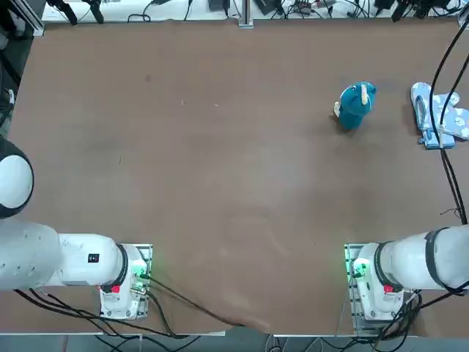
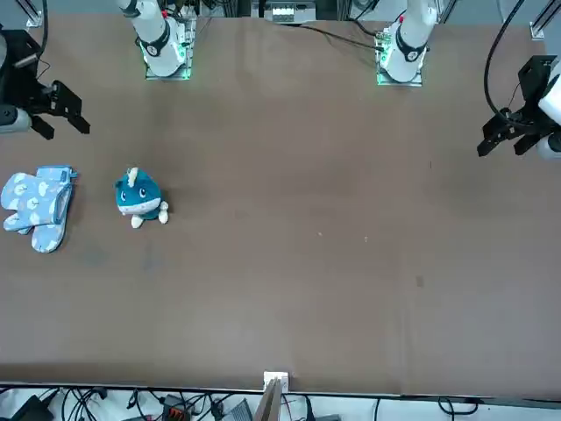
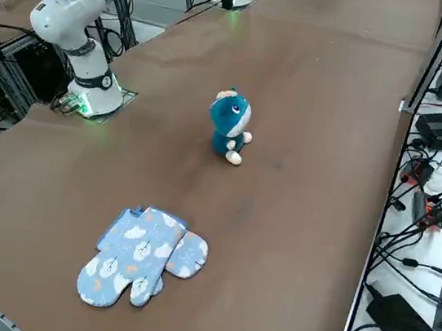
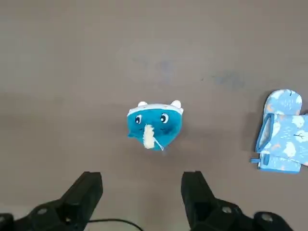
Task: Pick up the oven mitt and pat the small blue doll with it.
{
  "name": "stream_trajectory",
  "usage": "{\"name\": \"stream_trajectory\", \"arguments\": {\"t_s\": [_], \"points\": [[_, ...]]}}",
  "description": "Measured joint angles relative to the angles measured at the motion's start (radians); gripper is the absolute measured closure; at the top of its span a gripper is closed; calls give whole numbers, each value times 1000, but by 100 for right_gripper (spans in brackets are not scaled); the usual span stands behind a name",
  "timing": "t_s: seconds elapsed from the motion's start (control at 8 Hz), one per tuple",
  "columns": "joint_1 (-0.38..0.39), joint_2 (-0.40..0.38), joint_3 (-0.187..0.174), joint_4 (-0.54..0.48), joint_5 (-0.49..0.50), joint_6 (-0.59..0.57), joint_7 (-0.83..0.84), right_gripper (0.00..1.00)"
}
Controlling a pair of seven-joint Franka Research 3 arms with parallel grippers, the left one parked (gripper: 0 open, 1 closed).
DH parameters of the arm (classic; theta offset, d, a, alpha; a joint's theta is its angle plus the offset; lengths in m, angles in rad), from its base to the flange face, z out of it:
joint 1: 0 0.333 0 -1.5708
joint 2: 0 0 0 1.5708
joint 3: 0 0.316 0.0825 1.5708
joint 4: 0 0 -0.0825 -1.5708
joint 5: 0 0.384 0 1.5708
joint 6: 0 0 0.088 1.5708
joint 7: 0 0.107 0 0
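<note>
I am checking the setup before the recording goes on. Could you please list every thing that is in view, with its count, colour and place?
oven mitts: two, light blue with whitish patches, flat on the table near its right edge, apart from the doll.
small blue doll: one, teal with a cream patch, upright beside the mitts, towards the table's middle.
table: one, brown.
cables: several, black, beyond the table's far edge.
right tool: one, black, open, hanging above the table near the doll, holding nothing.
</note>
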Motion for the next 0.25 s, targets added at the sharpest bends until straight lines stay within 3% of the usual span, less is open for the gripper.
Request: {"name": "stream_trajectory", "arguments": {"t_s": [0.25], "points": [[5, -2, -18, 0, 4, 1, -4, 0]]}}
